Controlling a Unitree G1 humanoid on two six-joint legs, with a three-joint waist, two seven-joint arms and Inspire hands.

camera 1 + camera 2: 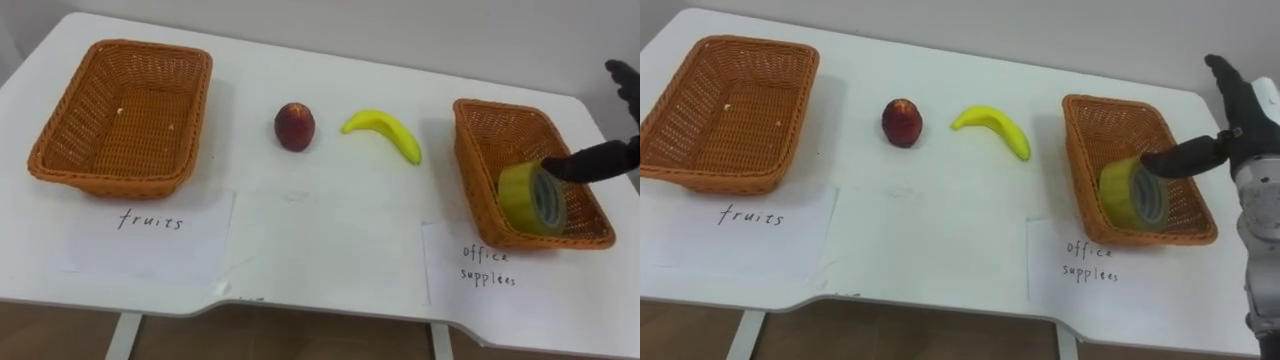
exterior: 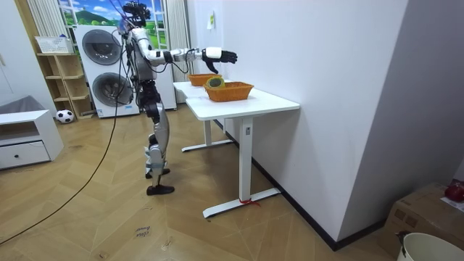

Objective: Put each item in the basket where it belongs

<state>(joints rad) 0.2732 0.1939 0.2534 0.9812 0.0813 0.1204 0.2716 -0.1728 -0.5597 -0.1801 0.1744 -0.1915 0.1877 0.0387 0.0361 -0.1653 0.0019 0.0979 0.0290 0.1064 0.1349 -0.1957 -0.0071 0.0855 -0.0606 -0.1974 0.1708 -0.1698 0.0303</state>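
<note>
A yellow-green tape roll [image 1: 532, 198] leans on edge inside the right wicker basket [image 1: 470, 150], against its near wall. My right hand [image 1: 600, 157] hovers over that basket's right side, open, fingers straight; its thumb points at the roll's top edge, at or just short of it. A red peach [image 1: 294, 126] and a yellow banana [image 1: 385, 128] lie on the white table [image 1: 320, 250] between the baskets. The left wicker basket [image 1: 60, 165] holds nothing but a few crumbs. In the room view I stand at the table's long front side with my right hand [image 2: 221, 56] stretched out above the basket [image 2: 228, 90].
A paper label reading "fruits" [image 1: 150, 235] lies before the left basket, and one reading "office supplies" [image 1: 485, 265] before the right basket. The table's front edge runs close below the labels. A wall stands right behind the table.
</note>
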